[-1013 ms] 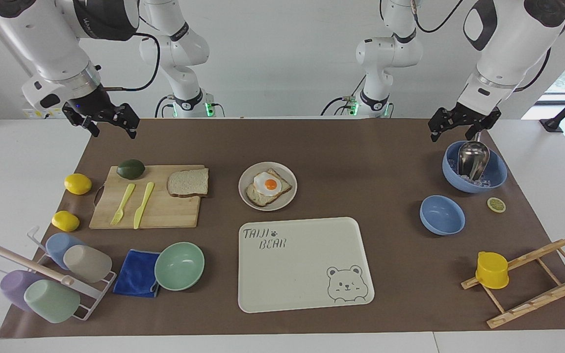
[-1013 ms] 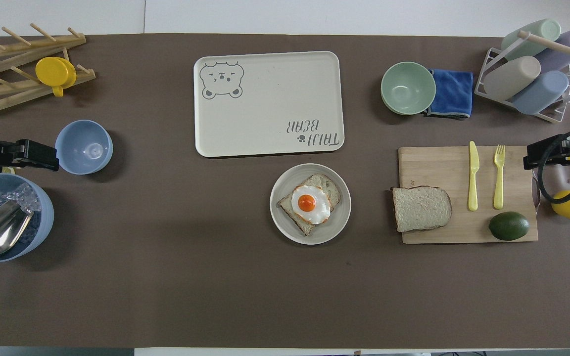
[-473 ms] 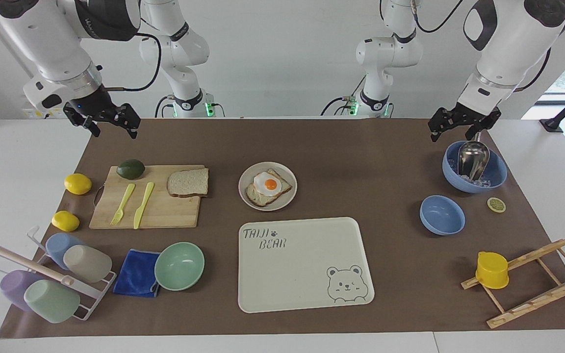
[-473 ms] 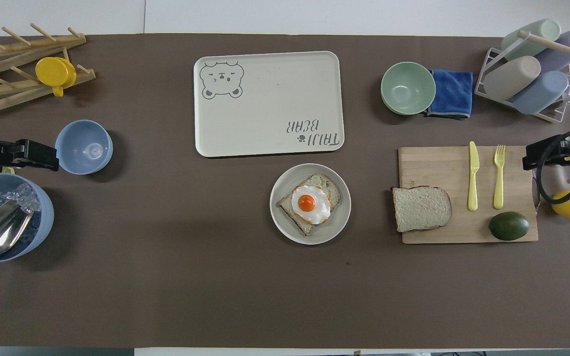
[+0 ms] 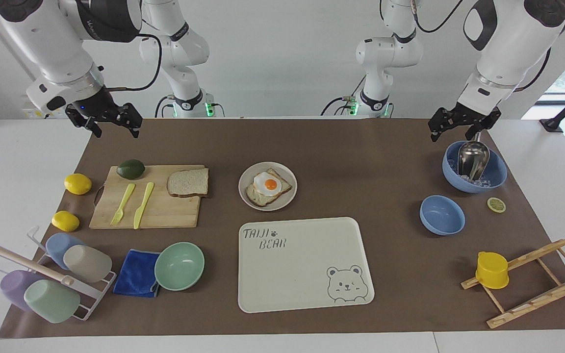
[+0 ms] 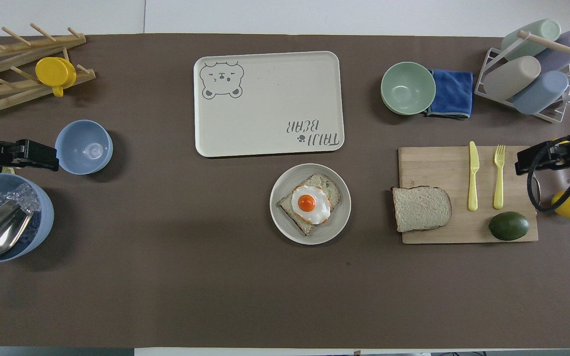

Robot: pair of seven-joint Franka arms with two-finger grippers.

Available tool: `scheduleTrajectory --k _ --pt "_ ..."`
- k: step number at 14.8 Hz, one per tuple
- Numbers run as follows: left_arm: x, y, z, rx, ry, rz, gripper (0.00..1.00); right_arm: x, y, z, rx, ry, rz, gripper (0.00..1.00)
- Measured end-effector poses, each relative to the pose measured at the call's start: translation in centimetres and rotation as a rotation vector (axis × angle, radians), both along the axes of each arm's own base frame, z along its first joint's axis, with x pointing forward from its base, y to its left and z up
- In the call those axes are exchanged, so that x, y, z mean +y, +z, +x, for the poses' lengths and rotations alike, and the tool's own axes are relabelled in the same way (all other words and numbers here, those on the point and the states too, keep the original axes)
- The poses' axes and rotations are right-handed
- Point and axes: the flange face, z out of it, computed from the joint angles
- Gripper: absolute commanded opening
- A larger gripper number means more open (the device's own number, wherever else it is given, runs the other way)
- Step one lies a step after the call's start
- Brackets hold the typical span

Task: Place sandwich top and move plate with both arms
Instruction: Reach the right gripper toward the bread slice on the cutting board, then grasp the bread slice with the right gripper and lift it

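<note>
Resting: speckled square sandwich top [image 5: 188, 183], wooden board [image 5: 165, 211].

Bright, even, sharp views; soft shadows, window glare at one edge.

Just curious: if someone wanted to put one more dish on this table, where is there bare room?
The bear tray is bare. Open mat lies between the plate and the robots. It is crowded around the cutting board and cup rack.

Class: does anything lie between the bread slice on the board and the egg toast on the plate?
Nothing visible does. The bread slice lies at the board's plate-side edge, and only bare mat separates it from the plate with the egg toast.
</note>
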Motion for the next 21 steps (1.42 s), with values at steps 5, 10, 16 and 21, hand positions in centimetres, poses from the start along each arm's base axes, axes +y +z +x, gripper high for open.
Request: scheduleTrajectory --k 5,10,16,21 --pt "0.0 0.0 0.0 0.000 0.000 0.000 1.00 13.3 -6.7 1.1 0.056 0.025 -0.159 1.00" --pt "0.0 0.0 0.0 0.000 0.000 0.000 1.00 20.8 -16.9 1.5 0.000 0.163 -0.304 1.00" --pt "0.0 0.0 0.0 0.000 0.000 0.000 1.00 26.5 -25.0 -2.2 0.047 0.236 -0.435 1.00" --pt "0.0 0.0 0.0 0.000 0.000 0.000 1.00 24.2 -28.3 -3.5 0.060 0.290 -0.571 1.00"
